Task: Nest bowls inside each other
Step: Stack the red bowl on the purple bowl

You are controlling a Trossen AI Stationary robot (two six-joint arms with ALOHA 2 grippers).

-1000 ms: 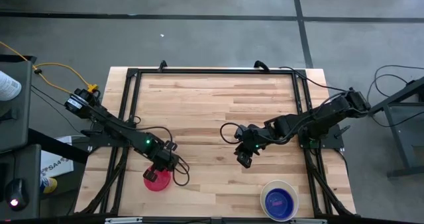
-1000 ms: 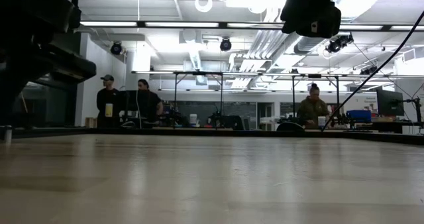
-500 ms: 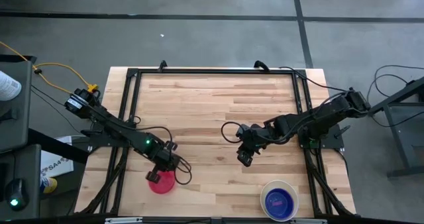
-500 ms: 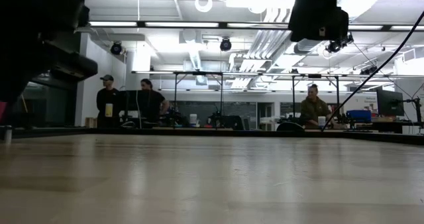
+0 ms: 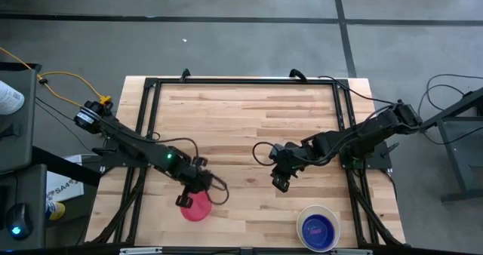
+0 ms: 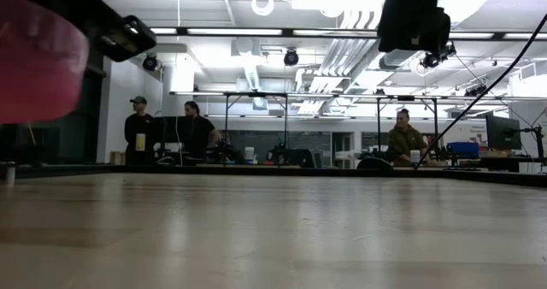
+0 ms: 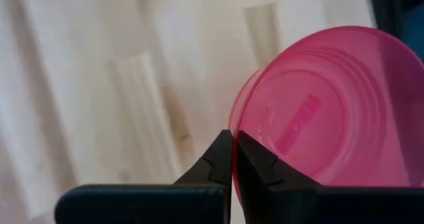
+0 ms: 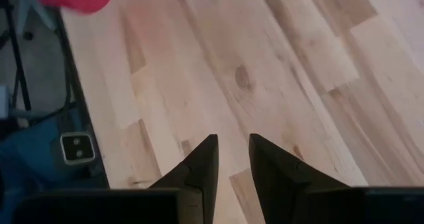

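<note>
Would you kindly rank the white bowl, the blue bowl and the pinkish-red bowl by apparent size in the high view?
1. White bowl, clearly largest.
2. Pinkish-red bowl and blue bowl, which sits inside the white one, look alike; the pinkish-red is lifted nearer the camera, so I will not rank them.

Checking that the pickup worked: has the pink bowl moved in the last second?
Yes. The pink bowl, pinched in the left pincer, has shifted rightward along the table's near edge, toward the white bowl.

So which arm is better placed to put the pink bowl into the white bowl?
Left. The left gripper is shut on the rim of the pink round plastic bowl. The right gripper holds nothing above the table, though it is nearer the large white bowl.
</note>
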